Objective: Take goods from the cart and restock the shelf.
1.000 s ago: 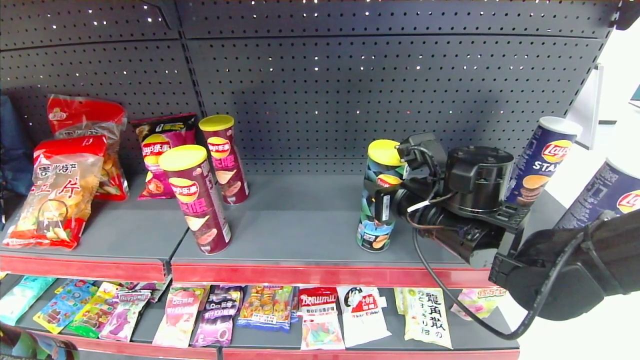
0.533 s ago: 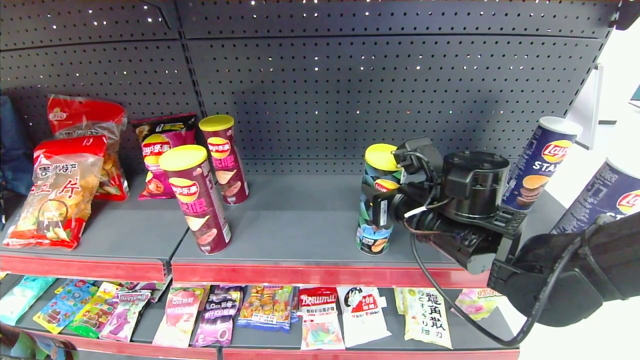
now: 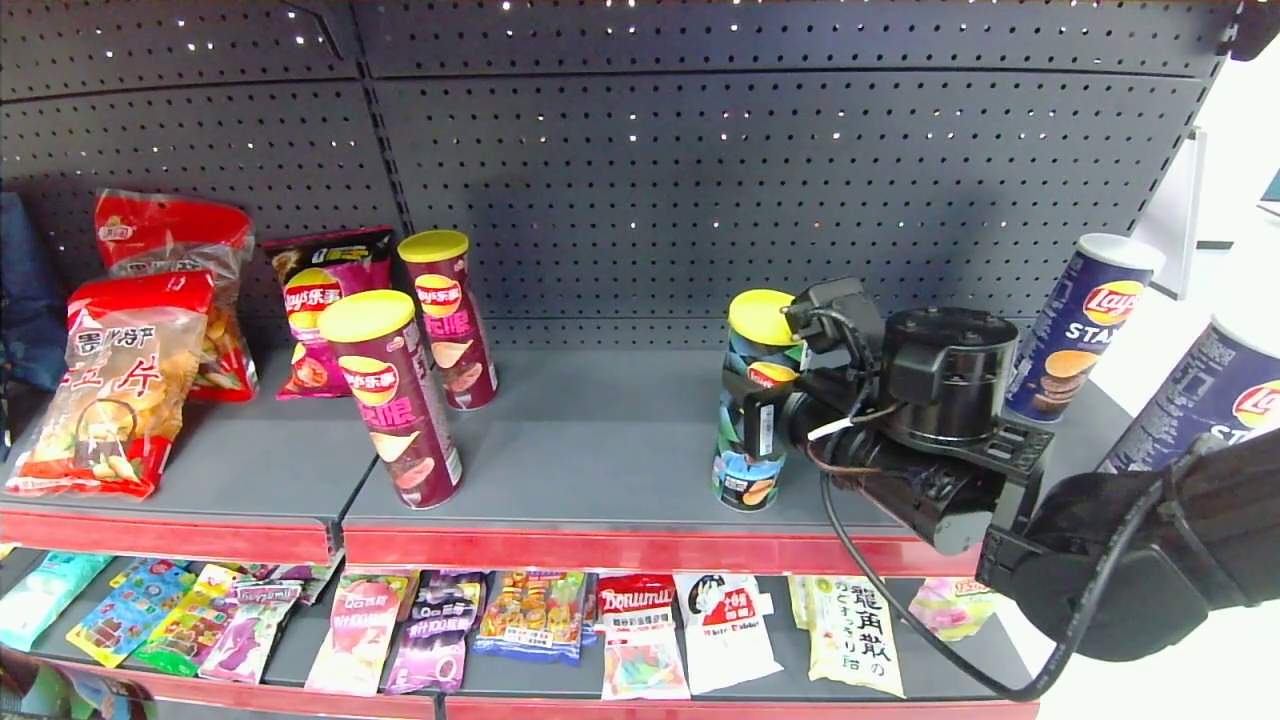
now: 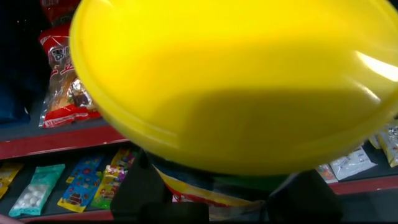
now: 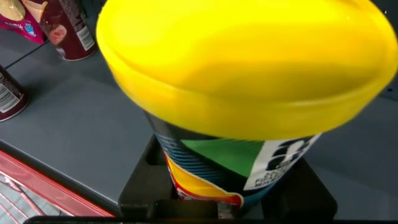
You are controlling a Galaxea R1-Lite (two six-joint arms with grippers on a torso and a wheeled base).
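The right claw (image 3: pixel 757 420) grips the yellow-lidded can (image 3: pixel 745 470) standing on the shelf (image 3: pixel 600 440); the left claw (image 4: pixel 221 199) holds a second can (image 4: pixel 236 81). Placement looks done: next, release and retreat without tipping it.

The head view faces forward and down at the shelf (image 3: pixel 600 440) from mid range. The left wrist view looks past the left can (image 4: pixel 236 81) at close range. The right wrist view looks past the right can (image 5: pixel 249 68). Both face the same shelf.

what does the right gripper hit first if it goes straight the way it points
Right gripper clamps the yellow-lidded patterned can; past it, probably the rear maroon yellow-lidded can, depth unclear.
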